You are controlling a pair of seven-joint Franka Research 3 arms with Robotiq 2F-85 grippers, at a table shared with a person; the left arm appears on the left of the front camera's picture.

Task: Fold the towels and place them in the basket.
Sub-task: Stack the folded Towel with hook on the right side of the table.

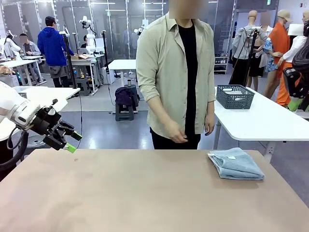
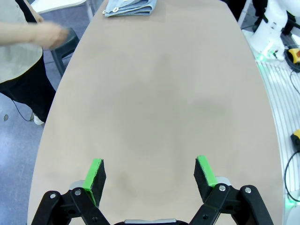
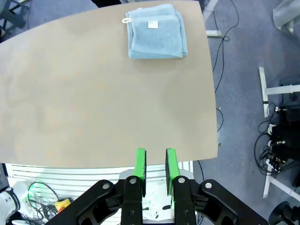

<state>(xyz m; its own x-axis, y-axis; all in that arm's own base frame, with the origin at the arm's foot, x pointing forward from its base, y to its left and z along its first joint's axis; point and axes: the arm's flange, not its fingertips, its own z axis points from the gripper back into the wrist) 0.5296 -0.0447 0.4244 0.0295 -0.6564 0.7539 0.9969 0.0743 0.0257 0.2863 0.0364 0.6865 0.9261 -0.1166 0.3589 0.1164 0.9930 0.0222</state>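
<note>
A stack of folded pale grey-blue towels (image 1: 236, 163) lies on the tan table near its far right corner. In the right wrist view the towels (image 3: 157, 33) show a white loop and a small white label. The dark grey mesh basket (image 1: 235, 96) stands on a white table behind, beyond the person. My left gripper (image 1: 74, 142) hovers over the table's far left edge, open and empty; in its wrist view the gripper (image 2: 151, 174) faces down the table toward the towels (image 2: 130, 7). My right gripper (image 3: 155, 164) hangs outside the table's near edge, partly open with nothing between its pads.
A person (image 1: 176, 72) stands at the far side of the tan table (image 1: 145, 193), hands held low in front of the body. One of the person's hands (image 2: 47, 33) is blurred beside the table edge. Cables (image 3: 276, 150) lie on the floor to the right.
</note>
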